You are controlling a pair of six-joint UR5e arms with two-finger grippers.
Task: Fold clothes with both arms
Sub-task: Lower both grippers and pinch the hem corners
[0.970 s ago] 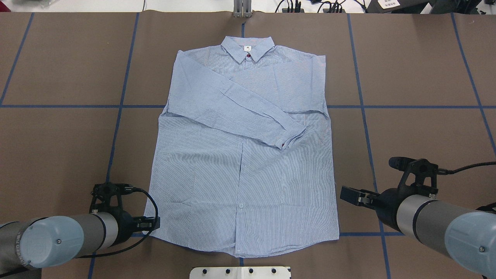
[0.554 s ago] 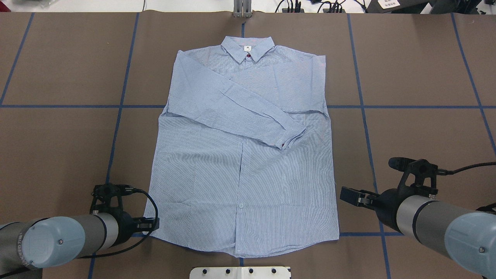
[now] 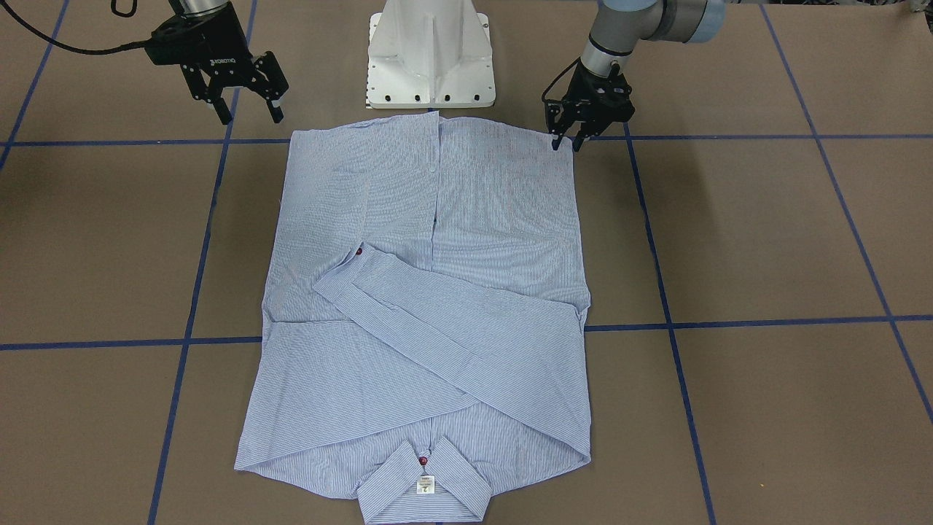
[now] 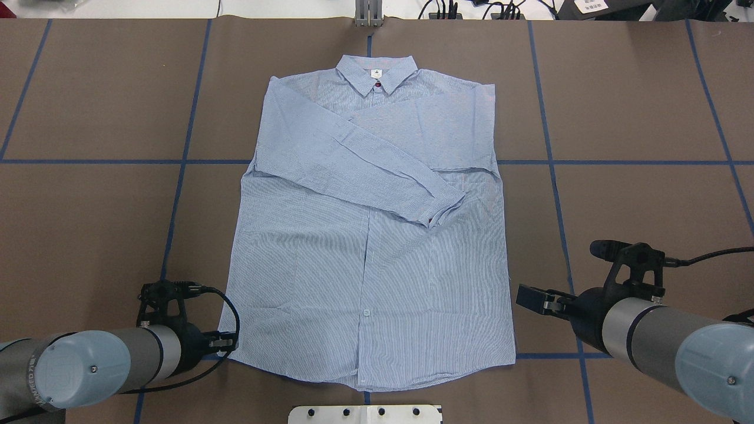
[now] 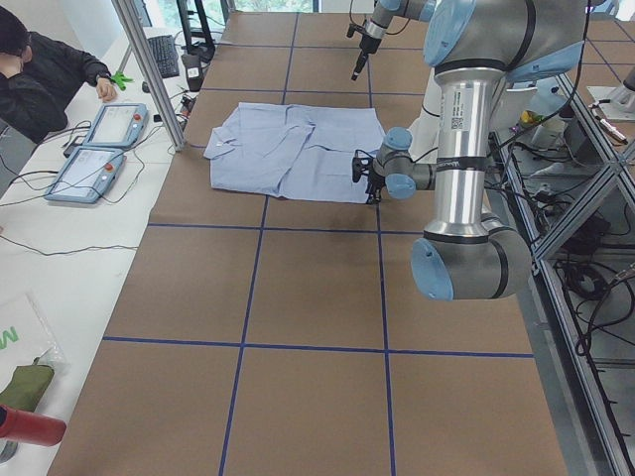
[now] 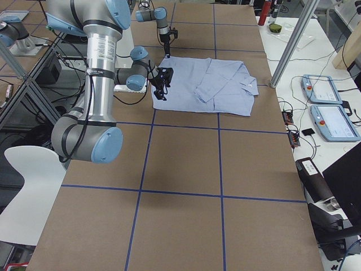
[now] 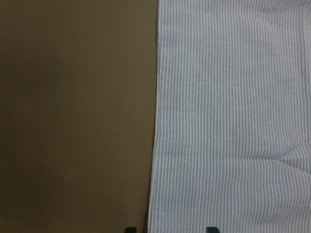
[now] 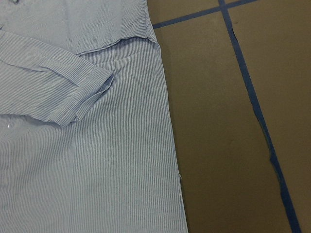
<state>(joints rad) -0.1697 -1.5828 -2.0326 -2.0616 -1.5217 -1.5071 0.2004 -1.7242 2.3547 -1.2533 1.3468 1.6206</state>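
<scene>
The light-blue striped shirt (image 4: pixel 365 265) lies flat and face up on the brown table, collar (image 4: pixel 377 73) far from me, both sleeves folded across the chest. My left gripper (image 4: pixel 228 341) sits low at the hem's left corner. It is open (image 3: pixel 566 143), and the left wrist view shows the shirt's side edge (image 7: pixel 155 121) running between its fingertips (image 7: pixel 211 229). My right gripper (image 3: pixel 248 109) hangs open above the table, a little off the hem's right corner (image 4: pixel 512 356), holding nothing. The right wrist view shows a folded cuff (image 8: pixel 87 92) and the shirt's right edge.
The white pedestal base (image 3: pixel 430 58) stands just behind the hem. Blue tape lines (image 4: pixel 548 159) cross the brown table cover. A metal post (image 4: pixel 368 15) rises at the far edge. A person (image 5: pixel 40 69) and two pendants (image 5: pixel 99 149) are at the far side.
My left gripper has barely moved at the hem's corner. The right arm and the shirt have barely moved.
</scene>
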